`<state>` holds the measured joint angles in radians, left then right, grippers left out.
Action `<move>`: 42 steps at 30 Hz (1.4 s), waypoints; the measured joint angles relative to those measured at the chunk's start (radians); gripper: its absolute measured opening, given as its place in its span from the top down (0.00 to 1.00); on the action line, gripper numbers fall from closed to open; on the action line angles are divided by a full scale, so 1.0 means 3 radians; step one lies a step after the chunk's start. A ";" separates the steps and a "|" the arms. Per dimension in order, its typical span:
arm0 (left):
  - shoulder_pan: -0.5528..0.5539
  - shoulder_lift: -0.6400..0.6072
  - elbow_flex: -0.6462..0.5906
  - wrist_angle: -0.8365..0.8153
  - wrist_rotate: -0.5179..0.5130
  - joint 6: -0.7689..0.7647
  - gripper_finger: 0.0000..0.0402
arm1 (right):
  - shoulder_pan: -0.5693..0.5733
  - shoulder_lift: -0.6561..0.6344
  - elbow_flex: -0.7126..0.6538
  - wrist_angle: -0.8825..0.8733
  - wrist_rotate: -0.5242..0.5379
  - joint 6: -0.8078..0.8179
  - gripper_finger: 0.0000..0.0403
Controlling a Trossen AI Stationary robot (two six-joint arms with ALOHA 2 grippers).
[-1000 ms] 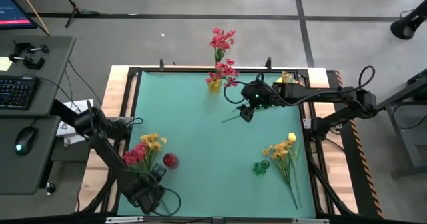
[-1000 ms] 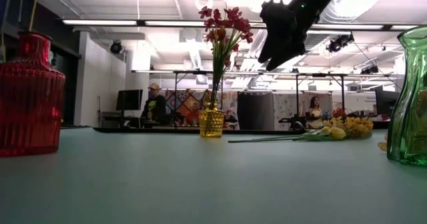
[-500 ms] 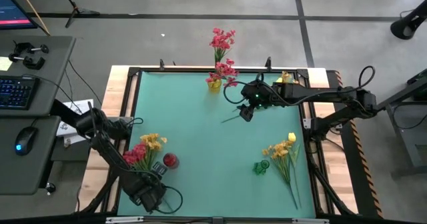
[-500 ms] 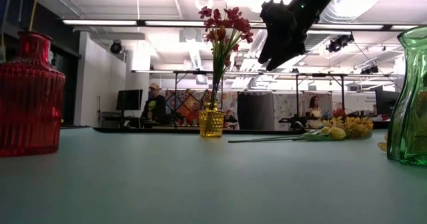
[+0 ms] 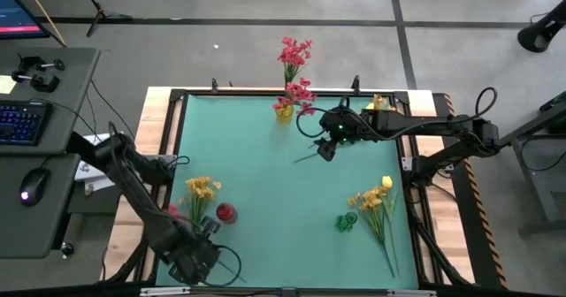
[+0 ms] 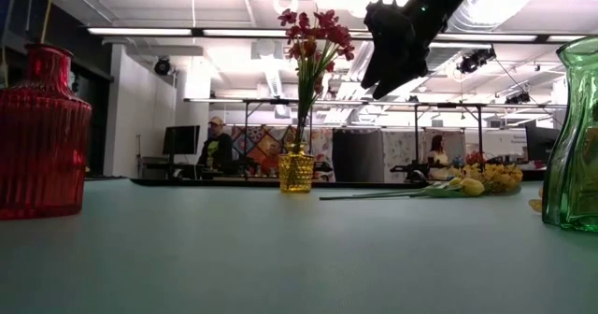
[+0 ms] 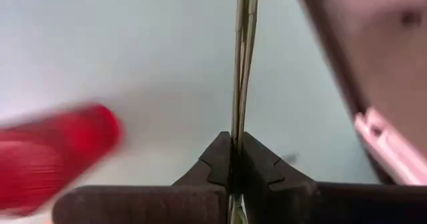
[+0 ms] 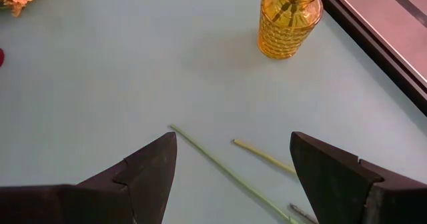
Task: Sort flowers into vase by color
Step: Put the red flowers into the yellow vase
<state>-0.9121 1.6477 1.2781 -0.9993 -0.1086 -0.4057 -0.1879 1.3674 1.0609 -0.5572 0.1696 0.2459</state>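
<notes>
A: Where do we see the left gripper (image 7: 235,159)?

B: At about seven o'clock on the green table (image 5: 265,173), near its front-left corner. In the left wrist view its two dark fingers (image 7: 217,161) are pressed together on a thin green stem (image 7: 243,57), with no gap we can make out. A blurred red vase (image 7: 57,144) sits off to one side in that view.

A: And what flowers do we find around it?

B: From above, an orange-yellow spray (image 5: 202,189) lies just beside the small red vase (image 5: 226,213). A bit of red-pink blossom (image 5: 172,211) shows by the arm, and it belongs to the held stem.

A: The right gripper (image 5: 325,148)?

B: It hangs above the table at roughly one o'clock from the middle. In the right wrist view its fingers (image 8: 150,164) stand wide apart with nothing between them; below lie loose green stems (image 8: 227,174) on the cloth.

A: The rest of the flowers?

B: The red-pink flowers (image 5: 299,92) stand in the yellow vase (image 5: 283,111) at twelve o'clock, against the far edge. The low view shows them upright in it (image 6: 295,172). Yellow flowers (image 5: 376,200) lie flat at four o'clock, beside the green vase (image 5: 345,221). One more red-pink bunch (image 5: 295,51) shows beyond the far edge.
</notes>
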 joint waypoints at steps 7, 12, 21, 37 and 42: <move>0.0054 -0.0702 0.0468 -0.0083 -0.1411 0.0332 1.00 | 0.0000 0.0000 -0.0001 0.0072 0.0001 -0.0054 0.30; 0.0088 -0.1224 0.0538 0.0062 -0.2904 0.0928 1.00 | 0.0000 0.0000 0.0001 0.0347 0.0009 -0.0186 0.30; 0.0769 -0.1908 0.0263 0.0459 -0.3308 0.0748 1.00 | 0.0018 0.0000 0.0000 0.1115 -0.0523 -0.0401 0.30; 0.2236 -0.2591 -0.1317 0.2995 -0.1512 0.0227 1.00 | 0.1251 0.0011 0.0073 0.2356 0.0786 -0.2573 0.30; 0.2627 -0.2432 -0.1317 0.2936 -0.0787 -0.0328 1.00 | 0.1546 0.0176 0.0155 0.2600 0.1720 -0.3879 0.30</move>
<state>-0.1239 0.9183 0.8829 -0.1186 -0.3446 -0.5040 0.2759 1.4203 1.1073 0.2227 0.6857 -0.9178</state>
